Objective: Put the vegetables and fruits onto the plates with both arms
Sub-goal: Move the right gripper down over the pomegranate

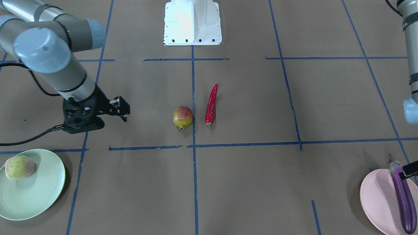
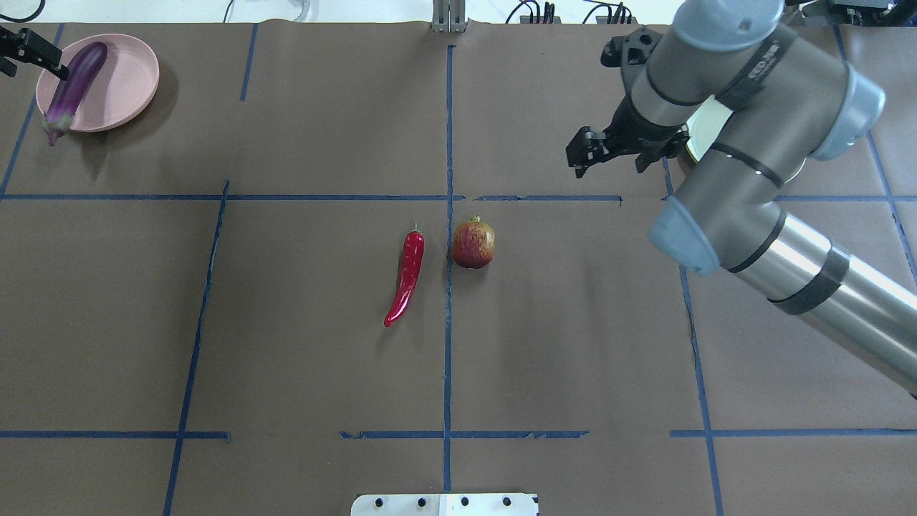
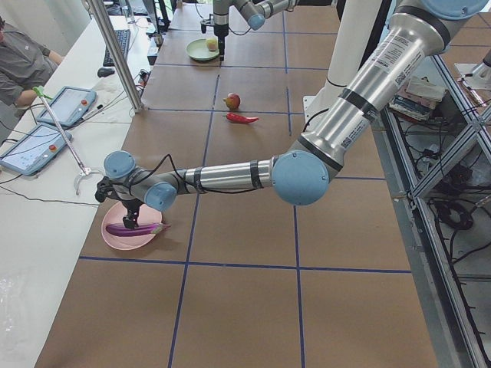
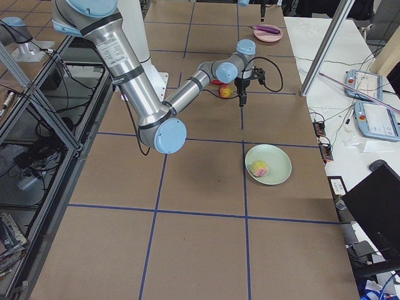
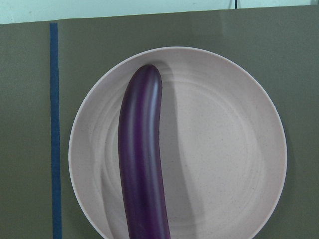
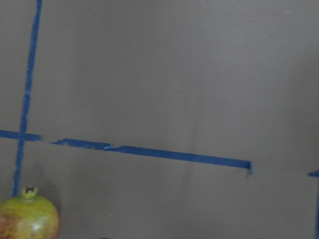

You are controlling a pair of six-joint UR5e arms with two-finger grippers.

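Right gripper [image 2: 609,161]: jaws apart, empty, between the mint plate [image 1: 29,192] and the mottled fruit [image 2: 473,244]. Left gripper [image 2: 27,54]: above the eggplant's body; grip state cannot be told. The eggplant lies on the pink plate [image 2: 122,79], cap overhanging the rim. The pale fruit [image 1: 19,167] is on the mint plate. The mottled fruit and chili [image 2: 407,278] lie side by side on the table centre.
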